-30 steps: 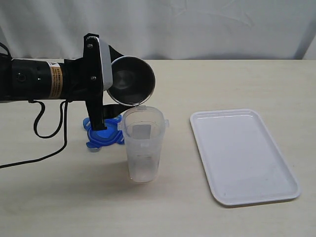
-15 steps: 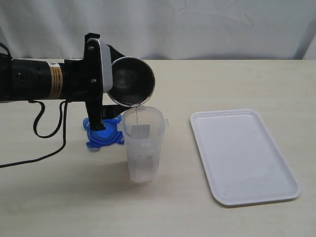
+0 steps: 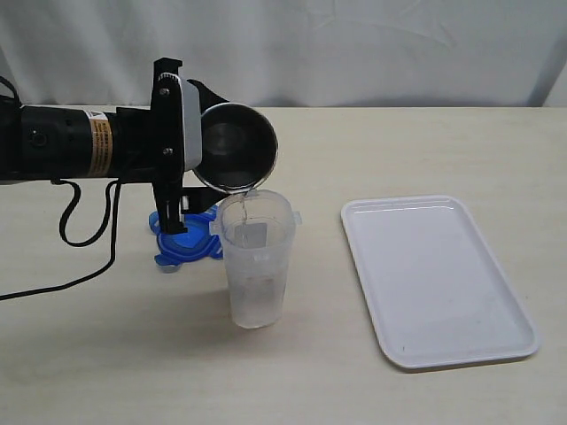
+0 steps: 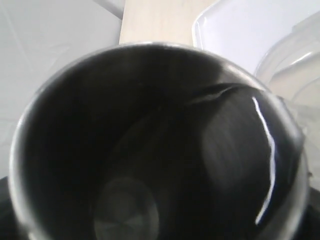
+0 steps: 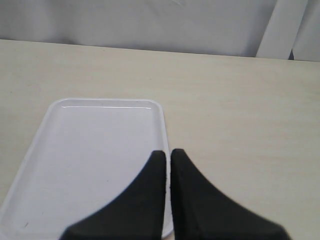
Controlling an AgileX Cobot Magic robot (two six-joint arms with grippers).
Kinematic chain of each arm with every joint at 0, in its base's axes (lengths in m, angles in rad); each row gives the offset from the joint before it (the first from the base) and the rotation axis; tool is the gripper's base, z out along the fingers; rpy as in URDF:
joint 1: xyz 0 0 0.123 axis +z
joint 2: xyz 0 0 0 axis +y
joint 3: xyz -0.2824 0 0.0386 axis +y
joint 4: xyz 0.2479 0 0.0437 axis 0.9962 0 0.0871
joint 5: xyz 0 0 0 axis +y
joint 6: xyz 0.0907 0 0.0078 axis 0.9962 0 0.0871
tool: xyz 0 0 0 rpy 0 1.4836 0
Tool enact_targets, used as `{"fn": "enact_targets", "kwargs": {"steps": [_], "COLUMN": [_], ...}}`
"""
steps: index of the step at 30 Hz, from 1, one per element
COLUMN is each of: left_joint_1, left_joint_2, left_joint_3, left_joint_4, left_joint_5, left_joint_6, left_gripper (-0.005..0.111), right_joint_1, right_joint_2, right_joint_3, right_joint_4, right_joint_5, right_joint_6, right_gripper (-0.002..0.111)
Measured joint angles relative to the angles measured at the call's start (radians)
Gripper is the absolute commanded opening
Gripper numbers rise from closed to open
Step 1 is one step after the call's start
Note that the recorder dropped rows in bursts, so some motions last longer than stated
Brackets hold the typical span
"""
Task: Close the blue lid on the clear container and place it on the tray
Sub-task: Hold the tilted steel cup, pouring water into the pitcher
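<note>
The clear container (image 3: 256, 266) stands upright and lidless on the table, left of the tray (image 3: 438, 279). Behind it to the left, the blue lid (image 3: 186, 241) lies flat on the table. My left gripper (image 3: 205, 146) is shut on a shiny steel cup (image 3: 237, 146), tipped on its side with its mouth over the container's rim; a thin stream of water runs down into the container. The cup's dark inside (image 4: 150, 150) fills the left wrist view, hiding the fingers. My right gripper (image 5: 167, 152) is shut and empty, held back in front of the tray (image 5: 95, 150).
A black cable (image 3: 84, 239) trails from the left arm across the table at the left. A white cloth backdrop (image 3: 354, 49) closes off the far edge of the table.
The steel cup has tipped slightly further over the container, and a thin stream of water now falls into it. The right gripper's earlier position is not shown.
</note>
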Motion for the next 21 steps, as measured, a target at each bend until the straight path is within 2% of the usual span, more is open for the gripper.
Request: {"fn": "enact_targets", "kwargs": {"steps": [21], "left_joint_1": [0.0], "left_joint_2": [0.0], "left_joint_3": [0.0], "left_joint_4": [-0.013], "left_joint_5": [0.0], "left_joint_6": [0.061], "left_gripper": [0.0], "right_joint_1": [0.0], "right_joint_2": [0.0], "right_joint_3": [0.0], "right_joint_4": [0.0], "right_joint_5": [0.0], "right_joint_6": [0.0], "right_gripper": [0.004]}}
